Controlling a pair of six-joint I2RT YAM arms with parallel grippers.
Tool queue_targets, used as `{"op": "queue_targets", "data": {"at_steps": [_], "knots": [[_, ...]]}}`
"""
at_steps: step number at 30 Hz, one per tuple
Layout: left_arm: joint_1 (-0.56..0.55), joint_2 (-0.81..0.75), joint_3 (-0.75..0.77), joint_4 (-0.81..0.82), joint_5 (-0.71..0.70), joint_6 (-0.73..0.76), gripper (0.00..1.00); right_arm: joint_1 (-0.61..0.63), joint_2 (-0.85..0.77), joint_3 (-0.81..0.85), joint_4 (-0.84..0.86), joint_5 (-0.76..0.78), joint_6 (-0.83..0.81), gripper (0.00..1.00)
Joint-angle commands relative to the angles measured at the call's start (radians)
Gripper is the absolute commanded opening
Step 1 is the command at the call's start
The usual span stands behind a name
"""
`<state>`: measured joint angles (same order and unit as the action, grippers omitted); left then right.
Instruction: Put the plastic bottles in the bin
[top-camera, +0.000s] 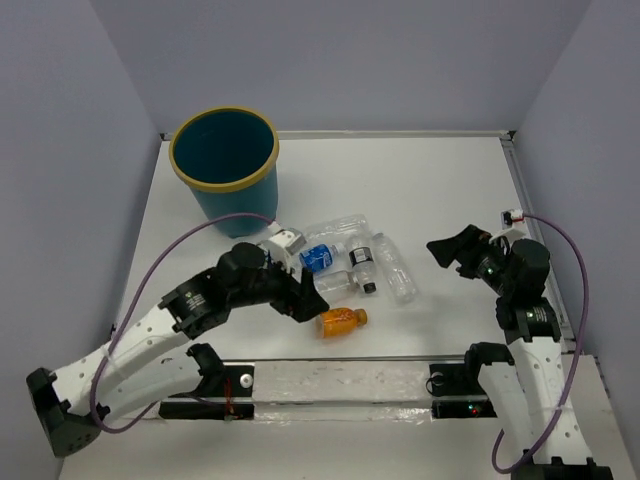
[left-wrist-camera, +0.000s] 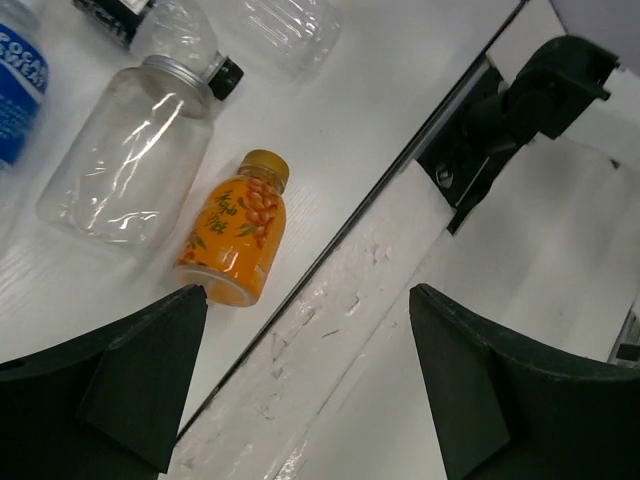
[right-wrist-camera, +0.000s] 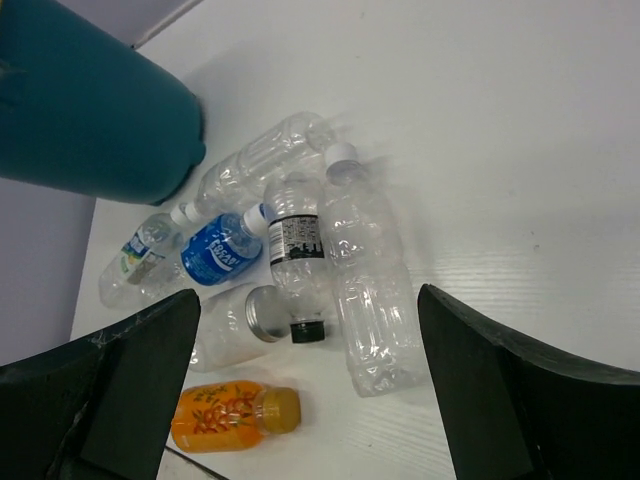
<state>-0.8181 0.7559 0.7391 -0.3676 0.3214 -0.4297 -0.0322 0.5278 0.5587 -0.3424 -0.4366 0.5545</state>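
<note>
We find the left gripper (top-camera: 303, 303) spread wide and empty, its two dark fingers (left-wrist-camera: 140, 385) hanging high over the white table (top-camera: 440, 180). Down past its one fingertip lies the orange bottle (left-wrist-camera: 235, 232), on its side with its cap pointing away from the wrist camera, apart from the finger rather than touching it. Beyond it a clear silver-capped bottle (left-wrist-camera: 125, 160) lies flat.

The right gripper (top-camera: 448, 250) is likewise parted and carries nothing. It is held above the table to the right of the heap, well apart from it.

From its wrist camera we count the pile. A tall clear bottle with a white cap (right-wrist-camera: 365, 290) lies beside a black-labelled bottle (right-wrist-camera: 296, 245), with a blue-labelled bottle (right-wrist-camera: 222, 250) and a crushed clear bottle (right-wrist-camera: 265, 155) behind them. All are on their sides, several touching, in the middle of the table.

The teal bin (top-camera: 235, 205) stands upright at the far left, its yellow rim up — just behind the bottles. We see none of them inside it.
</note>
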Motion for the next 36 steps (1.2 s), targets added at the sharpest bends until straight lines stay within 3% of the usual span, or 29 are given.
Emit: {"op": "queue_targets", "data": {"at_steps": [1,2,6,11,22,29,36], "knots": [[-0.257,0.129,0.095,0.082,-0.362,-0.008,0.93,0.011,0.064,-0.049,0.095,-0.01,0.007,0.95],[-0.35,0.199,0.108,0.082,-0.408,0.017,0.94,0.011,0.101,-0.063,0.108,-0.033,0.005,0.95],[-0.499,0.374,0.18,0.091,-0.556,0.074,0.99,0.029,0.156,-0.08,0.135,-0.056,-0.013,0.95],[-0.513,0.56,0.243,0.093,-0.614,0.149,0.99,0.038,0.173,-0.1,0.138,-0.047,-0.036,0.97],[-0.52,0.631,0.215,0.114,-0.608,0.22,0.99,0.112,0.23,-0.125,0.204,-0.004,-0.016,1.0],[-0.52,0.678,0.187,0.091,-0.562,0.18,0.99,0.316,0.33,-0.056,0.184,0.312,-0.041,1.0],[-0.518,0.683,0.148,0.093,-0.547,0.164,0.99,0.439,0.524,0.067,0.146,0.482,-0.103,1.0]]}}
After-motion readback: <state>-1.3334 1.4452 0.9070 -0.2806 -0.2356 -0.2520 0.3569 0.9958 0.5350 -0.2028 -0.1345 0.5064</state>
